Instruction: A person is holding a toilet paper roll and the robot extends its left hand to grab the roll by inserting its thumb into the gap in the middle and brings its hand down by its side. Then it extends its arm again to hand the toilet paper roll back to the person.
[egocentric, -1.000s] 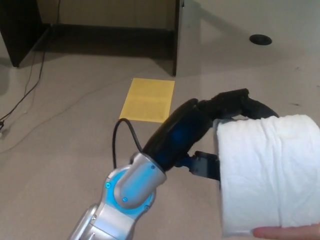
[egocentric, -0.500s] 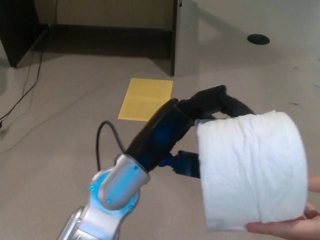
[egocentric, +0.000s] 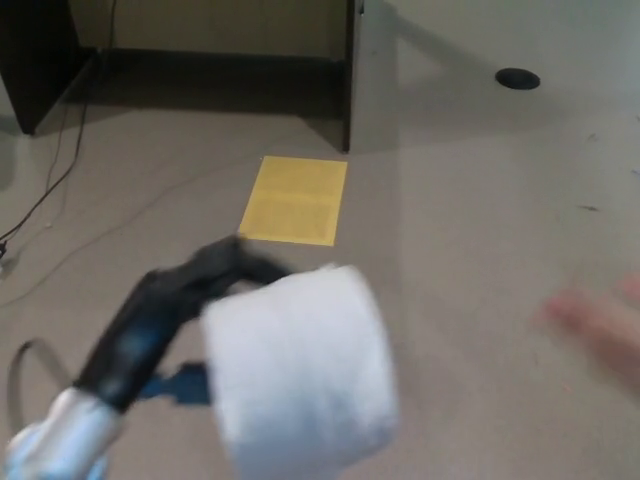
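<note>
1. Head view: the fat white toilet paper roll (egocentric: 300, 375) has left the person and now rides on the robot's left robot hand (egocentric: 175, 310), low and left of centre. Half a second ago it sat well to the right, with fingertips still under its lower edge. Nothing but the black robot hand touches it now.

2. Head view: the robot hand is closed on the roll. Black fingers lie over the roll's top and near end; the thumb I cannot see, so I can only judge that it sits in the core. Everything here is smeared with motion, so the exact finger placement is unclear.

3. Head view: the person's hand (egocentric: 600, 325) is a pinkish blur at the right edge, well apart from the roll. It has let go.

4. Head view: the silver-and-blue forearm (egocentric: 55, 440) has dropped towards the bottom left corner, much lower than a second ago. I read this as the handover being done and the arm being on its way down to the robot's side.

5. Head view: the yellow sheet of paper (egocentric: 295, 200) lies flat on the beige floor (egocentric: 470, 200) as before, beyond the roll. The right robot hand does not show.

6. Still ahead, by my reckoning: finish the lowering, then reach out to give the roll back.
</note>
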